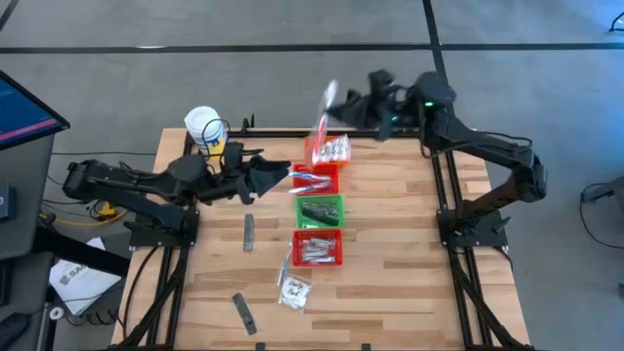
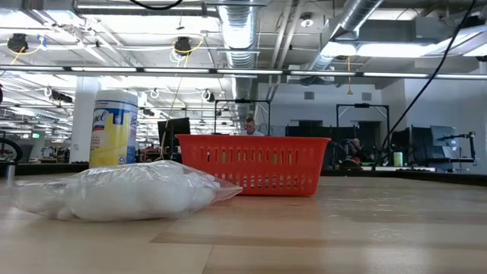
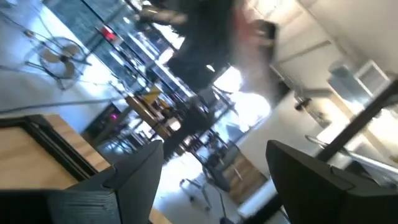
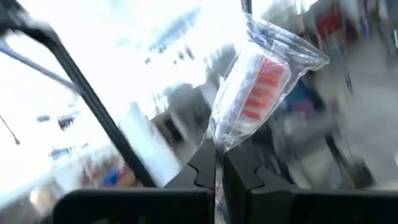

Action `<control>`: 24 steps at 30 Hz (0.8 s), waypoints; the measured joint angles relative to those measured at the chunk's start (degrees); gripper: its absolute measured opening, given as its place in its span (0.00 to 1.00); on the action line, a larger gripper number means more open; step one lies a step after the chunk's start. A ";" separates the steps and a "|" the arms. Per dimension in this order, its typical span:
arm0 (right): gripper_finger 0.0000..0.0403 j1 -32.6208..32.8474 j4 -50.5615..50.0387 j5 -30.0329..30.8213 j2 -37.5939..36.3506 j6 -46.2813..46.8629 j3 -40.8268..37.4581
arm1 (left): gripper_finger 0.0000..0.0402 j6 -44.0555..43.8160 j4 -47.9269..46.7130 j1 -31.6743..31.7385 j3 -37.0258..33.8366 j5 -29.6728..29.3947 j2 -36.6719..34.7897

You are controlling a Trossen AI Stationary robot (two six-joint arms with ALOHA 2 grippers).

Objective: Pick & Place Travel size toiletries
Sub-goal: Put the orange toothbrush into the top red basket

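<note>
From above, four mesh baskets run in a line down the table — the green basket third from the far end. The right gripper is beyond the far red basket, holding a wrapped toothbrush in the air. The left gripper hangs just left of the red basket next beyond the green one, fingers spread. Loose strips and sachets lie on its near side.

At table height, a clear bag lies before a red basket.

Right wrist: fingers pinched on the toothbrush wrapper.
</note>
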 joint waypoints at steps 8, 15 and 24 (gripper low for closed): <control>0.00 -1.59 9.71 13.93 -1.61 2.73 0.02 | 0.66 3.47 11.11 0.03 0.00 -7.75 7.68; 0.00 -0.77 2.08 21.07 -0.91 -6.78 0.02 | 0.56 8.64 22.40 2.32 4.02 -9.26 16.30; 0.00 3.32 3.12 28.76 -0.89 -14.95 -0.02 | 0.46 8.74 23.03 6.58 15.61 -3.37 23.66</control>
